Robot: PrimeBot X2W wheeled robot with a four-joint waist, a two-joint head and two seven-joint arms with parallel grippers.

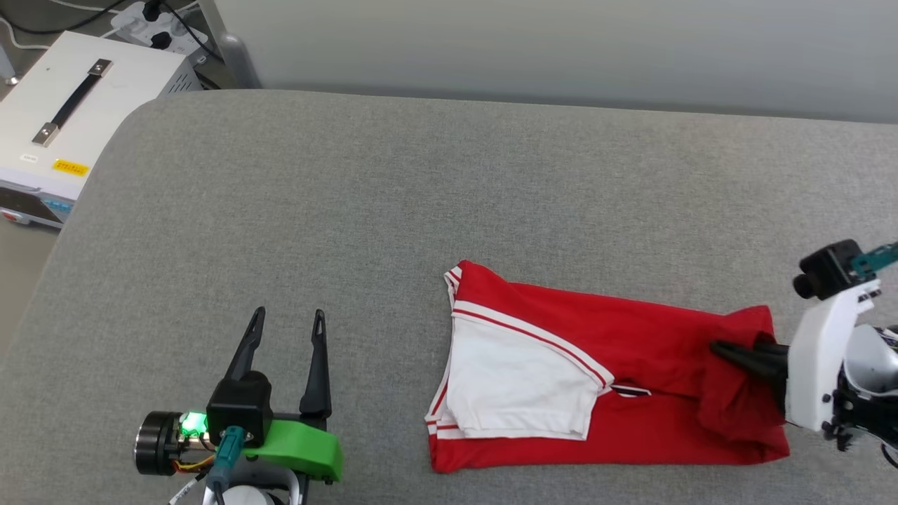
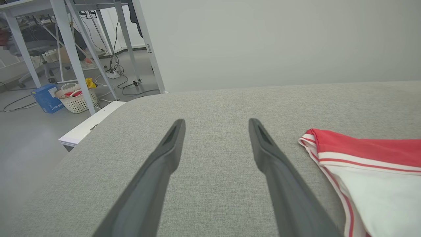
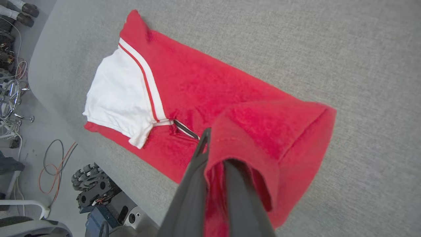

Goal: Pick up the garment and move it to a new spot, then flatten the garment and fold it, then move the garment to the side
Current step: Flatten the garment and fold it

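Observation:
The garment (image 1: pixel 631 351) lies folded lengthwise on the grey table (image 1: pixel 421 196), a red shirt with a white sleeve (image 1: pixel 512 386) turned over its left part. My right gripper (image 1: pixel 722 349) is shut on the garment's right hem and lifts that end over the rest of the red cloth. In the right wrist view the hem (image 3: pixel 263 138) drapes over my two dark fingers (image 3: pixel 194 184). My left gripper (image 1: pixel 289 321) stands open to the left of the garment, apart from it. In the left wrist view the garment (image 2: pixel 371 164) lies right of the open left gripper (image 2: pixel 215 126).
A white box with a black handle (image 1: pixel 77 105) stands off the table's far left corner. A pale wall runs behind the table's far edge. Table legs, cables and a white basket (image 2: pixel 77 98) stand on the floor beyond the table's left end.

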